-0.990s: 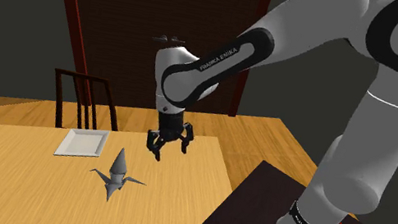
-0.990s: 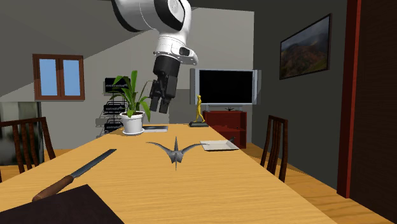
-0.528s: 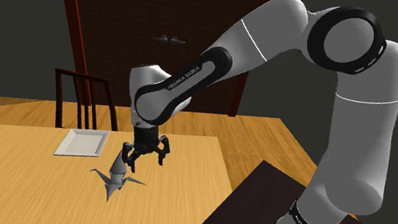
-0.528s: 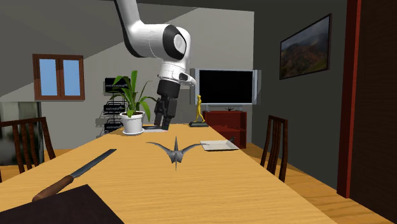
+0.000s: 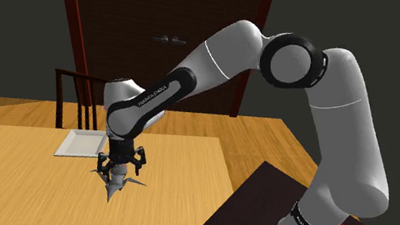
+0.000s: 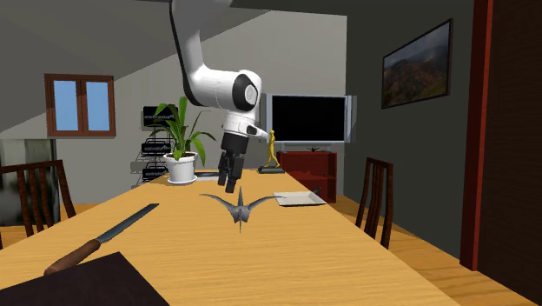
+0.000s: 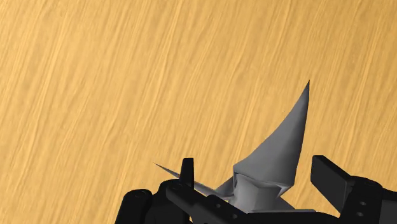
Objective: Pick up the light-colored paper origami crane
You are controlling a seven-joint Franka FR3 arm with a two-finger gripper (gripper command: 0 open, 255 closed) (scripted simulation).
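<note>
The grey paper crane (image 5: 116,185) stands on the wooden table (image 5: 4,175), with its wings spread (image 6: 241,207). My gripper (image 5: 121,165) hangs open right over it, fingers pointing down and low around its top. In the wrist view the crane's tall pointed part (image 7: 280,149) rises between the two black fingers (image 7: 186,170), which stand apart and do not clasp it. In the second exterior view my gripper (image 6: 228,182) is just above and behind the crane.
A white square plate (image 5: 84,144) lies just beyond the crane. A long knife (image 6: 109,231) and a potted plant (image 6: 181,143) are on the table. Chairs (image 5: 79,100) stand at its sides. The dark stand (image 5: 256,217) adjoins the table edge.
The arm swung down and toward the shoulder view's left, bringing the gripper from high above the table to directly over the crane. The fingers stayed open. The crane has not moved.
</note>
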